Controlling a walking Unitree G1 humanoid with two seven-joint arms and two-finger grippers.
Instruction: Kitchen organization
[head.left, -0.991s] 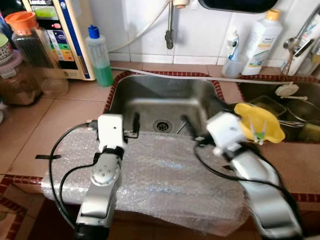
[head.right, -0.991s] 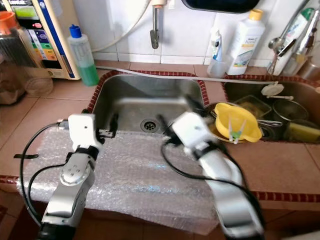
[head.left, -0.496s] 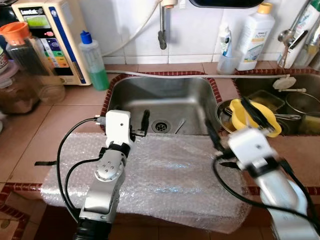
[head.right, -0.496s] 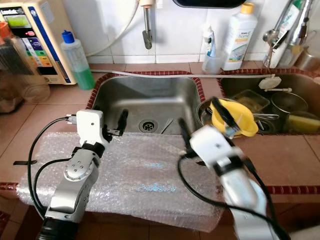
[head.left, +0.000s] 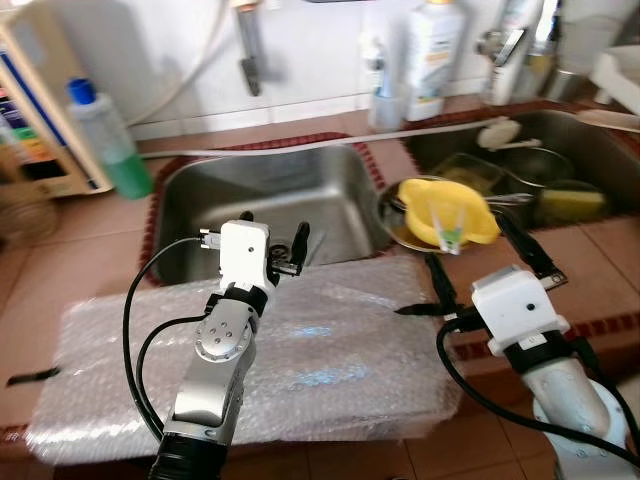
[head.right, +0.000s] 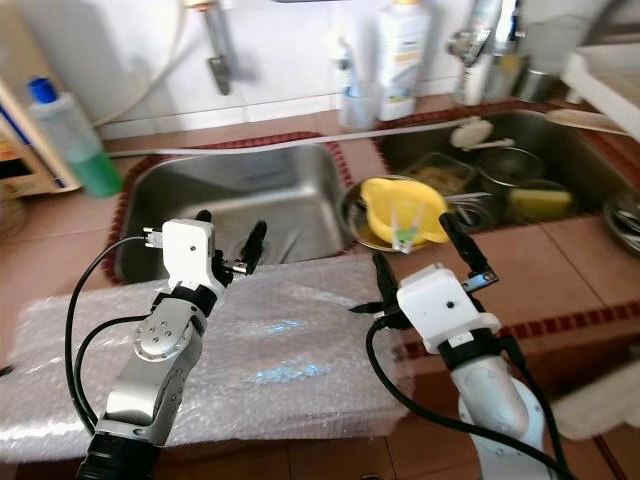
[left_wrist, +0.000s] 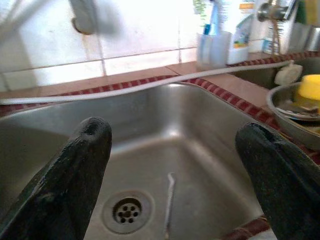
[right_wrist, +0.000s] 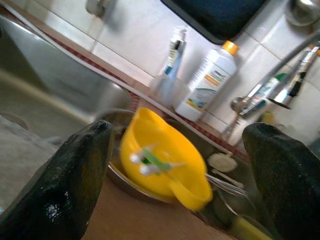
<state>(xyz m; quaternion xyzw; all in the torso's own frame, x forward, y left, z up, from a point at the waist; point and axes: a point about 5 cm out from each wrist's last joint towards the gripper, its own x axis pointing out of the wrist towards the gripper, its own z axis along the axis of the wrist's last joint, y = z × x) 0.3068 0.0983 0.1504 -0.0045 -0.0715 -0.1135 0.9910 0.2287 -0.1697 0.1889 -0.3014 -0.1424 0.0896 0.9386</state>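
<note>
A yellow plastic bowl (head.left: 445, 208) with a green and white clothespin clipped on it rests in a metal pan (head.left: 392, 222) at the rim between the two sink basins. My right gripper (head.left: 478, 262) hovers open just in front of it, over the tiled counter; the right wrist view has the bowl (right_wrist: 165, 160) between the fingertips (right_wrist: 75, 175), a short way ahead. Over the near rim of the steel sink (head.left: 260, 185), my left gripper (head.left: 272, 232) is open and holds nothing. It looks into the basin, where a thin utensil (left_wrist: 169, 200) lies beside the drain (left_wrist: 126, 212).
A bubble wrap sheet (head.left: 330, 350) covers the counter under the left arm. A green bottle (head.left: 108, 145) and a water purifier (head.left: 25, 130) stand back left. A white bottle (head.left: 432, 55) and a cup stand behind. The right basin (head.left: 530, 175) holds dishes. A hose (head.left: 300, 145) runs along the back.
The camera has swung right, so the scene slid left. My right gripper moved from the sink's right edge to the counter in front of the yellow bowl. The left gripper stays at the sink rim.
</note>
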